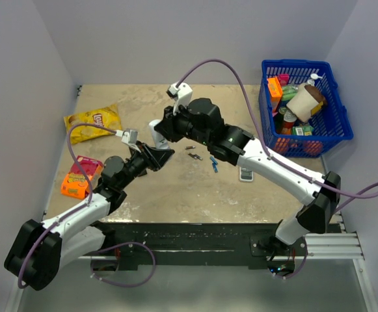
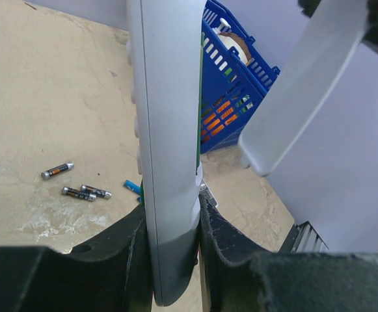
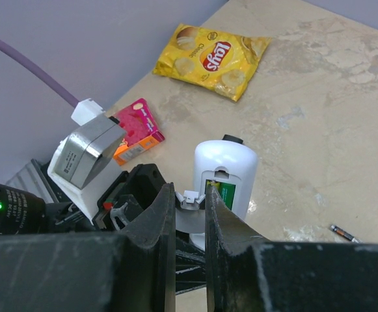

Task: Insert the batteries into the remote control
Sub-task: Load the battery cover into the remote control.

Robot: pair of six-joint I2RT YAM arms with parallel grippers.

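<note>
Snugly, left pincer around remote control.

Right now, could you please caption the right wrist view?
Right gripper holding the back cover at the opened remote control, green battery visible.

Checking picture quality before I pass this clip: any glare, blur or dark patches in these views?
Top view: even light, faint shadows, no glare. Left wrist view: remote sharp, left gripper around it dark, slightly soft. Right wrist view: right gripper pinching the back cover underexposed, chip bag crisp.
</note>
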